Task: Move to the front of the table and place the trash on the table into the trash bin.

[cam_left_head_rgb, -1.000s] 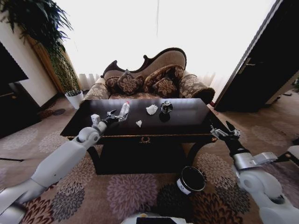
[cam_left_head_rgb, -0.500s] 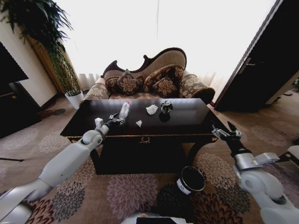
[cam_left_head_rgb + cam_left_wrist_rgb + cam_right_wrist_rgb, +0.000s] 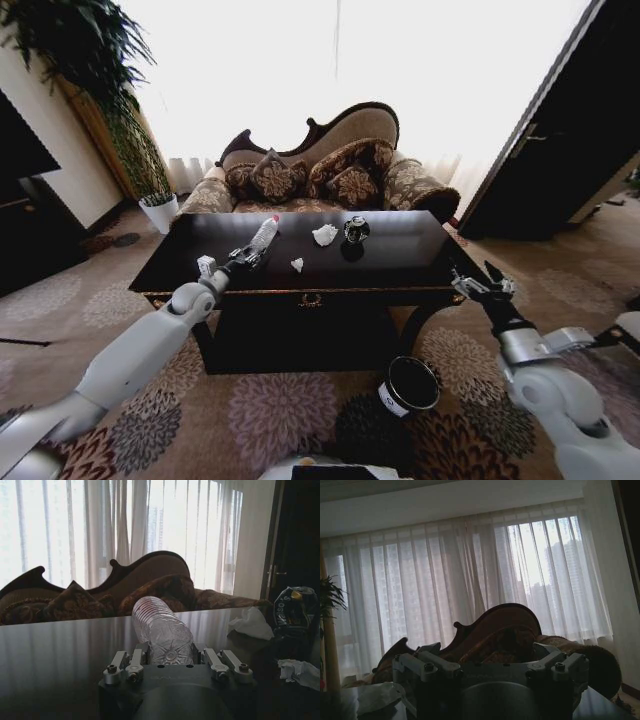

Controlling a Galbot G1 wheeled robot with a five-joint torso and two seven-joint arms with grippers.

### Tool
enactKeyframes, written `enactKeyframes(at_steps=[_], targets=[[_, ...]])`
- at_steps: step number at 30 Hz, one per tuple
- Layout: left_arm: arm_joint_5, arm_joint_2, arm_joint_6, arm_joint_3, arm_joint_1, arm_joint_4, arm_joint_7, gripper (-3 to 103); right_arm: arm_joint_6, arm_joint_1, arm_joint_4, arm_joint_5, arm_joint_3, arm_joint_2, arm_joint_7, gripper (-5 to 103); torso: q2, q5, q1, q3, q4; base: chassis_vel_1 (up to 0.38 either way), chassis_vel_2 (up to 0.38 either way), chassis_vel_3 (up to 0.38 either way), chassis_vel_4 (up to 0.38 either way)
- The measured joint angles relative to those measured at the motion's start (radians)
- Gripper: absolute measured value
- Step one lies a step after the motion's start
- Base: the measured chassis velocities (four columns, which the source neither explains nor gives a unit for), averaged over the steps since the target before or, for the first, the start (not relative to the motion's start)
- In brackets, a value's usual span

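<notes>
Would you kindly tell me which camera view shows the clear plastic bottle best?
The left wrist view: the bottle lies close up between the left gripper's fingers. The head view shows it small on the table.

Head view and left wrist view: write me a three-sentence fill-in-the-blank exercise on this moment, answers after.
1. The left claw is closed around the base of a clear plastic ____.
2. The trash bin stands on the ____, in front of the table.
3. The dark crushed can sits beside a white paper ____ on the table.

Answers: bottle; carpet; wad
</notes>
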Motion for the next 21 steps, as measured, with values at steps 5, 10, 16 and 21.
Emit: enactKeyframes(at_steps=[5, 10, 16, 21], targets=[[-0.032, 0.066, 0.017, -0.065, 0.074, -0.118, -0.012, 42, 0.003, 0.000, -0.007, -0.062, -0.001, 0.002, 0.003, 100, 0.000, 0.0001, 0.000, 0.000, 0.0001, 0.000, 0.000, 0.000, 0.000], [-0.090, 0.134, 0.034, -0.100, 0.135, -0.298, -0.027, 42, 0.034, -0.003, -0.019, -0.364, -0.003, 0.009, 0.003, 100, 0.000, 0.0004, 0.000, 0.000, 0.0000, 0.000, 0.000, 0.000, 0.000], [-0.204, 0.152, 0.085, -0.087, 0.139, -0.441, -0.066, 42, 0.163, 0.033, -0.108, -0.960, 0.023, 0.026, 0.082, 100, 0.000, 0.0002, 0.000, 0.000, 0.0000, 0.000, 0.000, 0.000, 0.000], [-0.289, 0.142, 0.117, -0.028, 0.088, -0.507, -0.096, 42, 0.242, 0.041, -0.146, -1.237, 0.046, 0.043, 0.133, 100, 0.000, 0.0005, 0.000, 0.000, -0.0002, 0.000, 0.000, 0.000, 0.000]])
